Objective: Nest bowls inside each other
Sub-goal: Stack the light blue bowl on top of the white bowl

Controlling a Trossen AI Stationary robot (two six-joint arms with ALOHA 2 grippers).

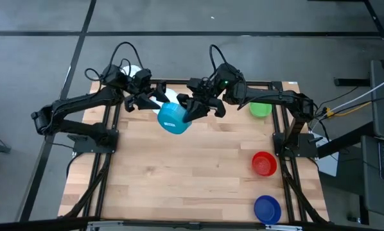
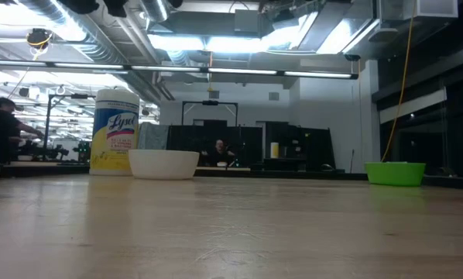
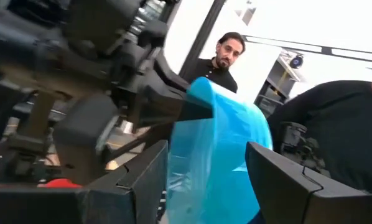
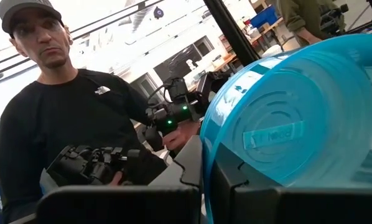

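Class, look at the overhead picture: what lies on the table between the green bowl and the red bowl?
Nothing: in the high view, only bare wood separates the green bowl from the red bowl.

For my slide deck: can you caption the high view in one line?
Right gripper holds the light blue bowl aloft beside the open left gripper; green bowl, red bowl, dark blue bowl wait.

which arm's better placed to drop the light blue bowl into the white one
Probably the right. The right gripper is shut on the rim of the light blue plastic bowl, held above the table. The left gripper is open around it, not gripping. The white plastic bowl sits just behind.
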